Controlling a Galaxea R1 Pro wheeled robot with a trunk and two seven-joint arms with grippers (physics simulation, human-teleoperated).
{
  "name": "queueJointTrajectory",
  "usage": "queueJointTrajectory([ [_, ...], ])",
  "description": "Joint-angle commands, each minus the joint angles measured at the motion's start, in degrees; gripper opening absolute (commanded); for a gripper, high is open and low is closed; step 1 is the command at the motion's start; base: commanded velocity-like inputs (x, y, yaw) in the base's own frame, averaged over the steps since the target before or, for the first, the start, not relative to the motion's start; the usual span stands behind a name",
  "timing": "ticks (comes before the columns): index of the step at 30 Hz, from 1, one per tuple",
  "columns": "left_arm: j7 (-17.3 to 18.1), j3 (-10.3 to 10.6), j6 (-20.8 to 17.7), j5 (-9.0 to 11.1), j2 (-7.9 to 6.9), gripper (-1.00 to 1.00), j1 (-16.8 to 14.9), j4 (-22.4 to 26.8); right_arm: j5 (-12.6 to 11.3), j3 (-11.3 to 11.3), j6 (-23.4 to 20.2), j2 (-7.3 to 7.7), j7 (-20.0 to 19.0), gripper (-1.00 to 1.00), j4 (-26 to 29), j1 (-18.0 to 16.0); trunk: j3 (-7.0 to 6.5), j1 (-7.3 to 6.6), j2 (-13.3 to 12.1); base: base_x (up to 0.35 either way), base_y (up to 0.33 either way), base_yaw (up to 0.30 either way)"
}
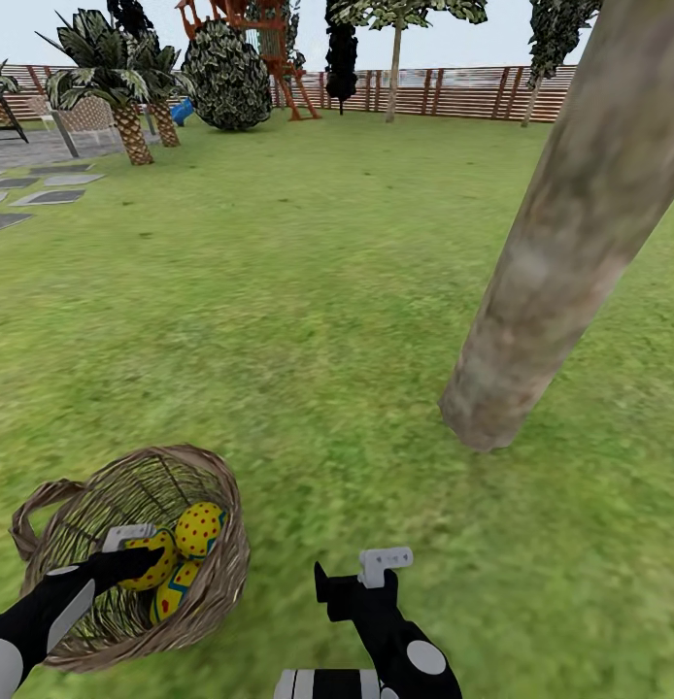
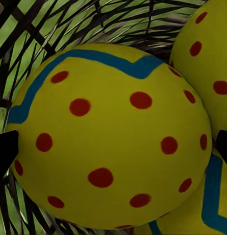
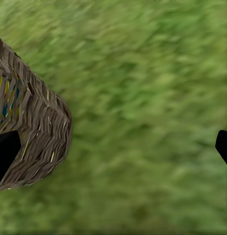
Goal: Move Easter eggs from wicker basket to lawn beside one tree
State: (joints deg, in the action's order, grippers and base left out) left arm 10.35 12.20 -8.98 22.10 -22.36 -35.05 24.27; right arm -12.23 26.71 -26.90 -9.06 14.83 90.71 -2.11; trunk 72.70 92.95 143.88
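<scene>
Three eggs [image 1: 182, 558] sit bunched together in the basket [image 1: 216, 592] at the lower left of the head view, on the lawn [image 1: 308, 291], with the tree [image 1: 560, 262] standing to the right. Your left gripper [image 1: 148, 555] is down inside the basket; in the left wrist view its two dark fingertips [image 2: 5, 152] flank the nearest egg [image 2: 111, 137], spread about as wide as the egg, and you cannot tell whether they touch it. Treat each egg as light, rigid and smooth: likely slippery under hard pads. Take it across its widest middle, not near the tapering ends, or it may squirt out. The wicker looks light too and could shift if nudged. Your right gripper [image 1: 352, 573] hovers over grass beside the basket, jaws wide apart, holding nothing.
</scene>
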Motion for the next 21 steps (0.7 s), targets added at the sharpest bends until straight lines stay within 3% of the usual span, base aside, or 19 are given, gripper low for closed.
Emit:
queueJointTrajectory([
  [1, 0.06, 0.28, -0.33, 0.58, -0.05, 1.00, -0.01, 0.08, -0.60, 0.08, -0.17, 0.01, 0.57, 1.00, 0.06, -0.02, 0.27, 0.02, 0.03, 0.000, 0.000, 0.000],
  [21, -0.12, 0.28, -0.35, 0.56, -0.05, 1.00, -0.01, 0.08, -0.60, 0.10, -0.17, 0.01, 0.59, 1.00, 0.07, -0.02, 1.60, 0.17, 0.11, 0.000, 0.000, 0.000],
])
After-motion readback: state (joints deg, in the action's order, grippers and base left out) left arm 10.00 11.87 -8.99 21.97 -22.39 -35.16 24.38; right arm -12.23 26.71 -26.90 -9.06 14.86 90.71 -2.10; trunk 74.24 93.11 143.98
